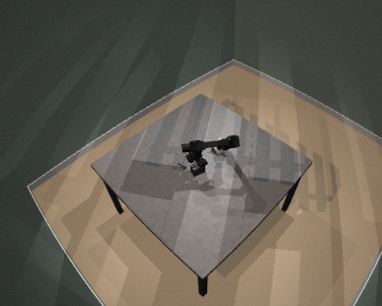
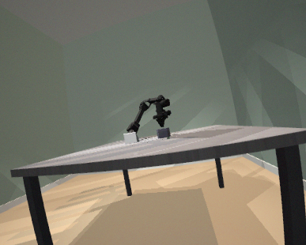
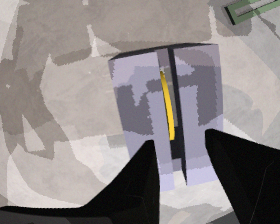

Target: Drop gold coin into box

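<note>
In the wrist view the grey box [image 3: 140, 106] lies right below my gripper [image 3: 180, 142], with a dark narrow slot [image 3: 179, 116] running along its lid. The gold coin [image 3: 168, 106] shows edge-on as a thin yellow line in the slot, clear of both fingers; I cannot tell how deep it sits. The gripper is open and holds nothing. The dark-green holder [image 3: 253, 8] lies empty on the table beyond the box. In the top and exterior views the gripper [image 1: 194, 160] [image 2: 161, 118] hangs just above the box [image 1: 197, 170] [image 2: 163, 132].
The arm's light base block [image 2: 130, 137] stands on the grey table [image 1: 209, 232] [image 2: 227, 142] a little way from the box. The table's edges are far from the arm on all sides.
</note>
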Motion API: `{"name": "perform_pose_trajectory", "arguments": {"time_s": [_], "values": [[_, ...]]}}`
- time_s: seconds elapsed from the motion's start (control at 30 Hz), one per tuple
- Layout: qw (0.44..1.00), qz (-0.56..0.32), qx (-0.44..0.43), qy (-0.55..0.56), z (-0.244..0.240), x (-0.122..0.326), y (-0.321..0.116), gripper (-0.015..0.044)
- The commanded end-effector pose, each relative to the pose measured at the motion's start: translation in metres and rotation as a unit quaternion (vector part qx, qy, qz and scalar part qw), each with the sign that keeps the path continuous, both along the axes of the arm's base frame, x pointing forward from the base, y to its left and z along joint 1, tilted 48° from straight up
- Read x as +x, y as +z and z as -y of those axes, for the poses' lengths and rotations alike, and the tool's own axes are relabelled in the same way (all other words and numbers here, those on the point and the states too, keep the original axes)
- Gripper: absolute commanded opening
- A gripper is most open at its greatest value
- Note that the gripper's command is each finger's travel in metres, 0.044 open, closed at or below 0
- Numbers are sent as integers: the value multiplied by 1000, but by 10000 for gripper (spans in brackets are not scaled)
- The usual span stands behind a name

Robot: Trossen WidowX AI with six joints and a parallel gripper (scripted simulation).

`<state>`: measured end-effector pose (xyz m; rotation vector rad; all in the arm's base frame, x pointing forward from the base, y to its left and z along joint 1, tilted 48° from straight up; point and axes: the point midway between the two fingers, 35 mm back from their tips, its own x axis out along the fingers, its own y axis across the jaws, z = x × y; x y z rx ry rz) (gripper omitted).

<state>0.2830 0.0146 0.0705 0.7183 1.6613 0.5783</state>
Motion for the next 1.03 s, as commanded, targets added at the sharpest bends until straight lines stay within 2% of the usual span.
{"name": "perform_pose_trajectory", "arguments": {"time_s": [0.0,0.2,0.57,0.67,1.0], "values": [[1000,0,0,0,0,0,0,161],[1000,0,0,0,0,0,0,161],[1000,-18,0,-17,27,5,23,440],[999,-37,1,-35,40,6,34,440],[999,-37,1,-35,40,6,34,440]]}}
